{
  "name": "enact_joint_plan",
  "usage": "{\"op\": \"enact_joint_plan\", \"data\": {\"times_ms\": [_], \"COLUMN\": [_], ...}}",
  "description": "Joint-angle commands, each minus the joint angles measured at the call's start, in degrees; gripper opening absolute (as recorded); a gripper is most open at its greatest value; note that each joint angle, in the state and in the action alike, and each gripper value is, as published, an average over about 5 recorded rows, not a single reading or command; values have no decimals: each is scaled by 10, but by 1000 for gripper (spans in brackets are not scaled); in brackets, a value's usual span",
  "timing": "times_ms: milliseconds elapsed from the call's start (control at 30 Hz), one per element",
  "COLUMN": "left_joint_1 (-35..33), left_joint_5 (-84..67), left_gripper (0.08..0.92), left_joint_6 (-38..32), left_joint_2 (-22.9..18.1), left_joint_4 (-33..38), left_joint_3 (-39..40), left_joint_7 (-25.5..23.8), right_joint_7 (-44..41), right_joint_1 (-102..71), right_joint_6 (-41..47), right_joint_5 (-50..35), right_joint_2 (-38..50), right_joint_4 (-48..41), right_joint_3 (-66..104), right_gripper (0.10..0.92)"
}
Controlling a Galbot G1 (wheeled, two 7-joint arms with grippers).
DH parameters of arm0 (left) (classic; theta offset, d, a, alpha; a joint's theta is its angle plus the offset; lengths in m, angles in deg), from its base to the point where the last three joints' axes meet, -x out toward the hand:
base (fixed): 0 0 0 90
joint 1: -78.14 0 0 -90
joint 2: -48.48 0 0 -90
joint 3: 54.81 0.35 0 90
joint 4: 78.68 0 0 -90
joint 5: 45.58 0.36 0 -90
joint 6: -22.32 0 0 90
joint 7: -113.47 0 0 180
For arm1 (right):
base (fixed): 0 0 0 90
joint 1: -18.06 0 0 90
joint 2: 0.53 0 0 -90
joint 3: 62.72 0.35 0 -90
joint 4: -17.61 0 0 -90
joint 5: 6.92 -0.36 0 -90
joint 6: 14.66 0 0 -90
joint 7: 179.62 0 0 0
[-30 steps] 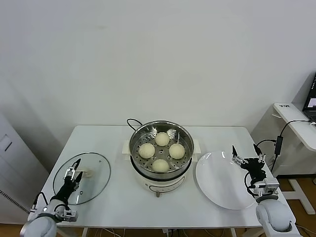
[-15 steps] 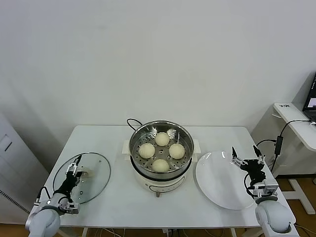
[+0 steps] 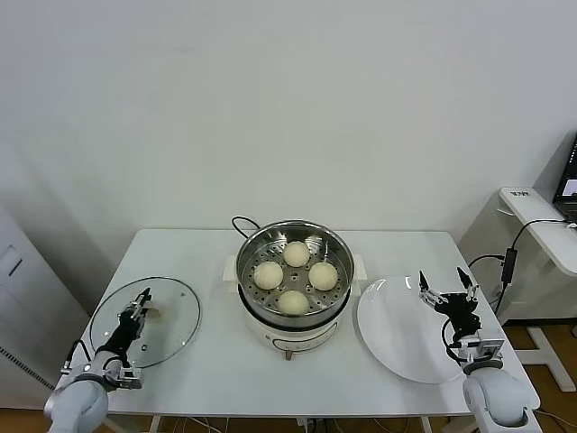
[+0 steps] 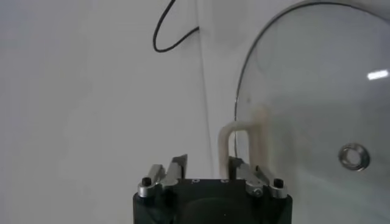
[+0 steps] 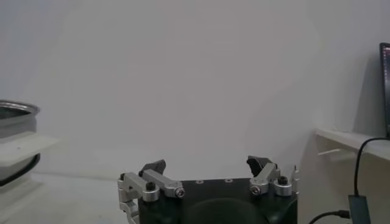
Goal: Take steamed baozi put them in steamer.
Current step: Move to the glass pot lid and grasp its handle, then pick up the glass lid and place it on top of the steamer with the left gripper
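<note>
Your left hand (image 3: 135,309), at eight o'clock, has narrowed from wide around the glass lid (image 3: 171,311) handle (image 4: 234,143); the four baozi (image 3: 296,253) already sit in the steamer (image 3: 338,248), so covering comes next. Right hand (image 3: 444,290) stays wide over the plate (image 3: 388,334)

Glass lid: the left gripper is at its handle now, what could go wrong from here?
The left gripper sits at the cream handle of the glass lid, near the table's left edge; a weak pinch could let it slip off. Carried over, it could bump the steamer rim.
</note>
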State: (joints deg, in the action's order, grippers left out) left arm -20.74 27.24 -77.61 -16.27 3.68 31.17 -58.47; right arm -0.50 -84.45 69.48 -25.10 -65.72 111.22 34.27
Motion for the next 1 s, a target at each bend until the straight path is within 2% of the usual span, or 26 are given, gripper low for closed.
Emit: {"op": "enact_joint_plan", "data": {"times_ms": [33,233,500,767,1000], "left_joint_1": [-5,-2,31,115,204], "left_joint_5": [-50,-106,-164,-180,-147], "left_gripper": [291,137,121,121,121], "left_joint_6": [-3,20,123,297,491], "left_joint_2": [21,62,118,163,158], "left_joint_4": [73,130,224,317,369], "left_joint_3": [-8,-10,30,183,351], "left_joint_7": [-8,-46,-125,-168,-213], "right_joint_7": [-4,-7,-8,-8,-4], "right_joint_1": [-6,-11,-8,-7,1], "right_joint_6": [-1,0,1,2,7], "right_joint_5": [1,2,0,0,-1], "right_joint_2": [2,7,12,15,24], "right_joint_4": [3,9,11,14,12], "right_joint_3": [1,2,3,3,7], "right_gripper": [823,823,823,823,823]}}
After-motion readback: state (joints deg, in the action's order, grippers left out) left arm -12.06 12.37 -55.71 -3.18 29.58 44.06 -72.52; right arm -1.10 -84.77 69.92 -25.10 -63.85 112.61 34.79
